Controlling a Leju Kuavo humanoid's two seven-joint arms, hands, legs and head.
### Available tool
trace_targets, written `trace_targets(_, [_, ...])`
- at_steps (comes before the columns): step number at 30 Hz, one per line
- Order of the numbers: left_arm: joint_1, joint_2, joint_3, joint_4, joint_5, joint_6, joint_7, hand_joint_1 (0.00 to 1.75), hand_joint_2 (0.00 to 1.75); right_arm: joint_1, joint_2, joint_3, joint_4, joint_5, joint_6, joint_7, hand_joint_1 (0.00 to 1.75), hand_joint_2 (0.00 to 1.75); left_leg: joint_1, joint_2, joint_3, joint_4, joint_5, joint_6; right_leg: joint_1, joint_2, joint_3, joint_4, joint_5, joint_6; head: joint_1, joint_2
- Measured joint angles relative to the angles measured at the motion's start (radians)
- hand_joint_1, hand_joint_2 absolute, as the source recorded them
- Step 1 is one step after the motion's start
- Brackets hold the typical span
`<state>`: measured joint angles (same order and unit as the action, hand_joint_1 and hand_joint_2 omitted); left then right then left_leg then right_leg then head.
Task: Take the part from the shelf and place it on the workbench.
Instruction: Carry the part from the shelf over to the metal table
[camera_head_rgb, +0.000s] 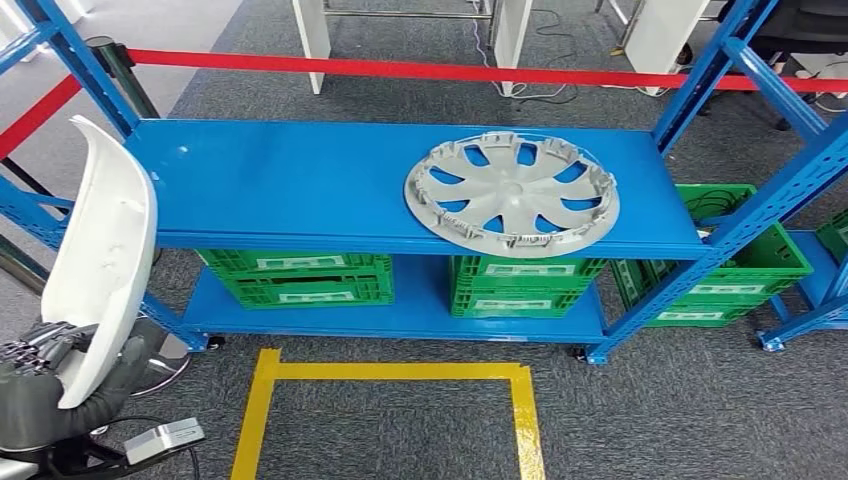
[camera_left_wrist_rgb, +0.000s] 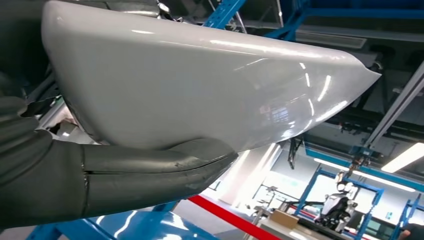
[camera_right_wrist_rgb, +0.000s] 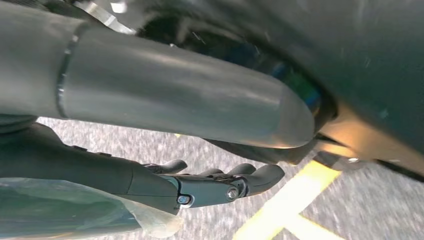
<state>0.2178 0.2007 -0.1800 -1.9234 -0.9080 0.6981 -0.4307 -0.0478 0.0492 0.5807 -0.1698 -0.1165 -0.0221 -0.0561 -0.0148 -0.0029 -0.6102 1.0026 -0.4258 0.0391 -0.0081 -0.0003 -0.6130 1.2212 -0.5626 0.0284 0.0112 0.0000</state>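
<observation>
Head view. White curved part held upright at the left edge, clear of the blue shelf, in the left hand. Dark fingers wrapped around its lower end, thumb pressed on the near face. Held high and upright probably to keep the long piece away from the shelf post while carrying. Grey wheel cover lying flat on the right half of the shelf top, one edge hanging slightly over the front. Green crates on the lower level, more crates at the right. Red barrier tape behind the shelf, yellow floor marking in front. A small grey box with cable mounted on the left wrist, above the carpet. No workbench visible here, so probably a turn needed before placing; shelf posts at both sides to be avoided with the tall piece.

Left wrist view. Glossy white part seen close, thick grey thumb pressed along its lower edge; the other fingers hidden behind the shell. Grip looks firm, but on a smooth surface, so slipping is possible. Blue racks and another robot far behind.

Right wrist view. Right hand hanging over grey carpet and yellow tape, fingers curled loosely together, holding nothing. Thumb large and blurred in front.
</observation>
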Motion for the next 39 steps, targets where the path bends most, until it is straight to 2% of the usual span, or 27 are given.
trace_targets(2, [0.000,0.000,-0.001,0.000,0.000,0.000,0.000,1.75,1.75,-0.003,-0.001,-0.001,0.000,0.000,0.000,0.000,0.00,0.00,-0.008,0.000,-0.017,0.001,0.019,-0.002,0.015,0.000,0.116,-0.151,0.010,-0.025,0.000,0.000])
trace_targets(3, [-0.001,0.000,-0.001,0.000,0.000,0.000,0.000,1.75,1.75,-0.005,-0.002,-0.002,0.000,0.000,0.000,0.000,0.00,0.00,-0.009,0.000,-0.022,0.001,0.030,-0.005,0.022,0.000,0.155,-0.211,0.003,-0.032,-0.001,0.000])
trace_targets(5, [-0.002,0.000,-0.002,0.000,0.000,0.000,0.000,1.75,1.75,-0.007,-0.002,-0.002,0.000,0.000,0.000,0.000,0.00,0.00,-0.008,0.002,-0.027,-0.001,0.049,-0.014,0.026,-0.001,0.178,-0.263,-0.004,-0.036,0.000,0.000])
trace_targets(6, [-0.002,0.001,-0.002,0.000,0.000,0.000,0.000,1.75,1.75,-0.006,0.000,-0.002,0.000,0.000,0.000,0.000,0.00,0.00,-0.007,0.002,-0.029,-0.001,0.054,-0.019,0.025,-0.003,0.169,-0.265,0.005,-0.039,0.000,0.000])
trace_targets(7, [-0.002,0.001,-0.003,0.000,0.000,0.000,0.000,1.75,1.75,-0.005,0.001,-0.003,0.000,0.000,0.000,0.000,0.00,0.00,-0.006,0.001,-0.034,0.006,0.042,-0.026,0.022,-0.006,0.162,-0.267,0.016,-0.044,0.000,0.000])
trace_targets(9, [-0.001,0.005,-0.003,0.000,0.000,0.000,0.000,1.75,1.75,-0.004,0.002,-0.003,0.000,0.000,-0.001,0.000,0.00,0.00,0.000,-0.001,-0.053,0.071,-0.039,-0.041,0.015,-0.012,0.139,-0.272,0.042,-0.054,-0.005,0.000])
trace_targets(11, [-0.001,0.007,-0.003,0.000,0.002,0.000,0.000,1.75,1.75,-0.003,0.002,-0.003,0.000,0.000,-0.002,0.000,0.00,0.00,0.011,-0.001,-0.073,0.192,-0.140,-0.056,0.013,-0.014,0.113,-0.270,0.067,-0.055,-0.008,0.000])
trace_targets(12, [-0.001,0.008,-0.004,0.001,0.002,0.000,0.000,1.75,1.75,-0.003,0.002,-0.003,0.000,-0.001,-0.002,0.000,0.00,0.00,0.017,-0.001,-0.074,0.244,-0.162,-0.063,0.012,-0.015,0.098,-0.267,0.079,-0.053,-0.008,0.000])
trace_targets(13, [-0.002,0.009,-0.004,0.001,0.004,0.000,0.000,1.75,1.75,-0.003,0.002,-0.003,0.000,-0.001,-0.002,0.000,0.00,0.00,0.023,0.000,-0.065,0.271,-0.158,-0.069,0.009,-0.016,0.082,-0.263,0.091,-0.049,-0.009,0.000])
trace_targets(14, [-0.003,0.009,-0.004,0.001,0.005,0.000,0.001,1.75,1.75,-0.003,0.002,-0.003,0.000,-0.002,-0.003,0.000,0.00,0.00,0.028,0.000,-0.041,0.265,-0.134,-0.075,0.006,-0.017,0.065,-0.257,0.102,-0.044,-0.009,0.000])
trace_targets(16, [-0.007,0.011,-0.004,0.002,0.007,0.000,0.001,1.75,1.75,-0.004,0.002,-0.003,0.000,-0.003,-0.003,0.000,0.00,0.00,0.037,0.000,0.049,0.157,-0.090,-0.085,0.000,-0.018,0.027,-0.239,0.119,-0.030,-0.009,0.000])
trace_targets(18, [-0.012,0.013,-0.005,0.002,0.007,0.000,0.001,1.75,1.75,-0.005,0.002,-0.003,0.000,-0.004,-0.003,0.000,0.00,0.00,0.037,-0.002,0.129,0.032,-0.099,-0.081,-0.002,-0.017,0.001,-0.221,0.131,-0.015,-0.010,0.000])
trace_targets(19, [-0.014,0.014,-0.006,0.002,0.007,0.000,0.001,1.75,1.75,-0.005,0.003,-0.003,0.000,-0.004,-0.003,0.000,0.00,0.00,0.034,-0.003,0.143,0.001,-0.111,-0.073,-0.002,-0.017,-0.006,-0.217,0.139,-0.008,-0.010,0.000])
trace_targets(21, [-0.017,0.016,-0.006,0.003,0.007,0.000,0.001,1.75,1.75,-0.004,0.002,-0.004,0.000,-0.005,-0.003,0.000,0.00,0.00,0.028,-0.002,0.134,-0.010,-0.108,-0.048,-0.006,-0.017,-0.017,-0.218,0.155,0.008,-0.010,0.000])
trace_targets(22, [-0.019,0.016,-0.007,0.003,0.008,0.000,0.001,1.75,1.75,-0.003,0.002,-0.004,0.000,-0.005,-0.003,0.000,0.00,0.00,0.028,0.000,0.124,-0.011,-0.098,-0.036,-0.008,-0.015,-0.024,-0.215,0.148,0.014,-0.010,0.000])
trace_targets(23, [-0.021,0.016,-0.008,0.004,0.009,0.000,0.002,1.75,1.75,-0.002,0.002,-0.004,0.000,-0.006,-0.003,0.000,0.00,0.00,0.028,0.002,0.112,-0.012,-0.087,-0.025,-0.010,-0.012,-0.036,-0.198,0.123,0.019,-0.009,0.000])
trace_targets(26, [-0.024,0.016,-0.013,0.006,0.017,0.000,0.013,1.75,1.75,-0.002,0.003,-0.004,0.001,-0.009,-0.015,0.000,0.00,0.00,0.025,0.006,0.066,-0.013,-0.050,-0.008,-0.010,-0.004,-0.083,-0.040,-0.024,0.025,-0.001,0.000])
trace_targets(27, [-0.024,0.016,-0.016,0.008,0.019,0.000,0.017,1.75,1.75,-0.002,0.004,-0.004,0.001,-0.010,-0.021,0.000,0.00,0.00,0.023,0.006,0.049,-0.012,-0.036,-0.007,-0.010,-0.003,-0.090,0.019,-0.051,0.025,0.000,0.000])
trace_targets(28, [-0.024,0.017,-0.018,0.010,0.022,0.000,0.020,1.75,1.75,-0.002,0.005,-0.004,0.001,-0.012,-0.026,0.000,0.00,0.00,0.020,0.006,0.032,-0.012,-0.022,-0.007,-0.010,-0.003,-0.086,0.059,-0.053,0.024,0.000,0.000])
trace_targets(29, [-0.023,0.017,-0.019,0.012,0.023,0.000,0.022,1.75,1.75,-0.002,0.006,-0.005,0.001,-0.012,-0.029,0.001,0.00,0.00,0.016,0.006,0.015,-0.011,-0.009,-0.007,-0.009,-0.003,-0.068,0.067,-0.032,0.020,0.000,0.000])
trace_targets(31, [-0.022,0.017,-0.022,0.015,0.026,0.000,0.024,1.75,1.75,-0.003,0.007,-0.005,0.001,-0.013,-0.034,0.001,0.00,0.00,0.011,0.005,-0.014,-0.011,0.017,-0.008,-0.002,-0.002,0.021,-0.015,0.019,0.004,0.000,0.000])
trace_targets(33, [-0.021,0.017,-0.023,0.016,0.028,0.000,0.025,1.75,1.75,-0.005,0.007,-0.007,0.001,-0.015,-0.038,0.001,0.00,0.00,0.005,0.006,-0.031,-0.010,0.039,-0.013,0.008,-0.002,0.146,-0.176,0.012,-0.015,0.000,0.000])
trace_targets(34, [-0.021,0.017,-0.023,0.016,0.029,0.000,0.025,1.75,1.75,-0.006,0.007,-0.009,0.000,-0.016,-0.040,0.001,0.00,0.00,0.004,0.006,-0.034,-0.011,0.050,-0.017,0.013,-0.002,0.185,-0.237,-0.002,-0.021,0.000,0.000])
trace_targets(35, [-0.021,0.018,-0.023,0.017,0.031,0.000,0.025,1.75,1.75,-0.006,0.008,-0.010,0.000,-0.017,-0.041,0.000,0.00,0.00,0.004,0.007,-0.037,-0.013,0.062,-0.023,0.016,-0.002,0.205,-0.273,-0.012,-0.024,0.000,0.000])
trace_targets(37, [-0.020,0.020,-0.024,0.017,0.036,0.000,0.023,1.75,1.75,-0.004,0.010,-0.012,0.001,-0.018,-0.042,0.000,0.00,0.00,0.006,0.006,-0.043,-0.019,0.077,-0.034,0.015,-0.004,0.192,-0.286,0.003,-0.031,0.000,0.000])
trace_targets(38, [-0.019,0.022,-0.024,0.017,0.038,0.000,0.022,1.75,1.75,-0.003,0.012,-0.013,0.001,-0.018,-0.043,0.001,0.00,0.00,0.007,0.005,-0.050,-0.009,0.060,-0.041,0.013,-0.006,0.182,-0.287,0.014,-0.037,-0.002,0.000])
trace_targets(39, [-0.019,0.024,-0.025,0.018,0.040,0.000,0.022,1.75,1.75,-0.002,0.013,-0.014,0.001,-0.019,-0.044,0.001,0.00,0.00,0.008,0.004,-0.060,0.021,0.022,-0.047,0.011,-0.009,0.169,-0.289,0.028,-0.043,-0.005,0.000])
